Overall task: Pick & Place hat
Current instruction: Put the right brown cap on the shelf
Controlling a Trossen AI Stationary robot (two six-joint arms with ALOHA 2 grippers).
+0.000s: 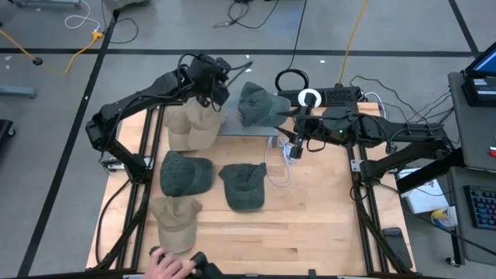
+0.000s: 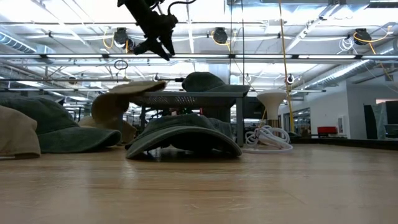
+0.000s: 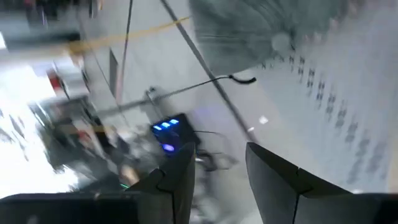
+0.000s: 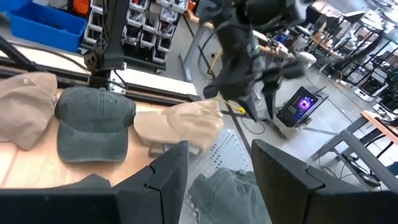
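Left gripper (image 1: 208, 91) at about 11 o'clock of the table, raised over the tan hat (image 1: 195, 124); fingers apart, nothing between them. Right gripper (image 1: 293, 141) near centre, at 1 o'clock, fingers apart, empty, looks like it's waiting.

High view: tan hat lies half on the grey perforated shelf (image 1: 248, 129), half hanging off its 9 o'clock edge. Dark green hat (image 1: 256, 102) already sits on the shelf at 12 o'clock. Two more green hats (image 1: 184, 173) (image 1: 246, 186) and another tan hat (image 1: 173, 220) are on the wood at 7 to 8 o'clock, probably the supply still to move. A person's hand (image 1: 166, 265) shows at the 6 o'clock edge.

Low view: gripper (image 2: 154, 38) hangs clear above the shelf (image 2: 186, 98); tan hat (image 2: 121, 99) droops off the shelf's end, brim tipped. This view shows the height gap, which the top camera doesn't. White cable coil (image 2: 267, 138) at 3 o'clock.

Left wrist view: blurred; own fingers (image 3: 177, 180) parted with empty gap, green hat (image 3: 249, 31) and perforated plate beyond.

Right wrist view: own fingers (image 4: 168, 174) parted, empty; shows the tan hat (image 4: 180, 124) on the shelf corner with the left arm above, which reads as a placement done, likely just let go.
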